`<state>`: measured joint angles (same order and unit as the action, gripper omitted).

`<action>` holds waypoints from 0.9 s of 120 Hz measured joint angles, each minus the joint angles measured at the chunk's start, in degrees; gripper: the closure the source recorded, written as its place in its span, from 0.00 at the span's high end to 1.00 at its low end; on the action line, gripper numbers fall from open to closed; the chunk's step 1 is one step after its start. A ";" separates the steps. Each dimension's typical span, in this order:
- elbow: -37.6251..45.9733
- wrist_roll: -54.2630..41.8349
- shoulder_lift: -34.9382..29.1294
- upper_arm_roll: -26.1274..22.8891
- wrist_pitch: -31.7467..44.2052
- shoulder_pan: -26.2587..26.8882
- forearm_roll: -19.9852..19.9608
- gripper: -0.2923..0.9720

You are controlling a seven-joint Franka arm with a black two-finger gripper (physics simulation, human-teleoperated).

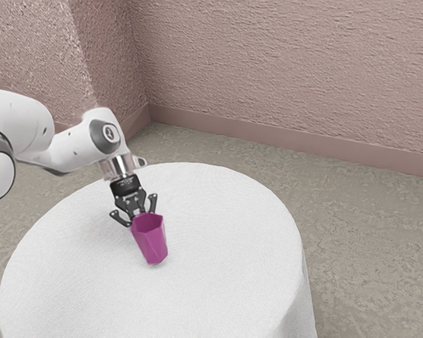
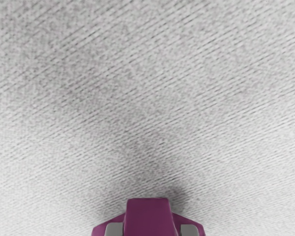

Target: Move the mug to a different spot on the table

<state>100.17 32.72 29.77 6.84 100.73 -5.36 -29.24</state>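
The gripper (image 1: 135, 213) is clamped on the rim of the tilted magenta mug (image 1: 151, 243) directly beneath it.

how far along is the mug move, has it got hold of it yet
Done: the end effector is shut on the mug at its rim, with finger pads on either side of it. In hand: the mug sits tilted on the white table; I cannot tell whether its base is off the surface. Left: carrying it to another spot, setting it down, releasing.

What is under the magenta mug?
Under the mug, held by the claw, lies the white table with the mug's shadow. The spot beneath its base is covered.
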 joint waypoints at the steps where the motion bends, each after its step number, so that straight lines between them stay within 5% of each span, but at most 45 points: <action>1: 0.00 0.01 0.02 0.00 0.05 0.00 0.00 0.18; 7: -0.02 0.06 0.11 -0.03 0.29 0.00 0.02 0.19; 27: -0.04 -0.03 0.38 -0.65 1.15 0.00 -0.41 0.48; 46: -0.08 -0.10 0.33 -0.68 1.43 0.00 -0.58 0.63; 77: -3.75 -0.75 -0.27 0.91 2.10 -0.69 0.70 0.73; 108: -3.41 -1.69 -10.78 2.30 3.03 -0.24 9.88 0.76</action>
<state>96.76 31.04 18.99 9.13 103.75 -5.60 -19.35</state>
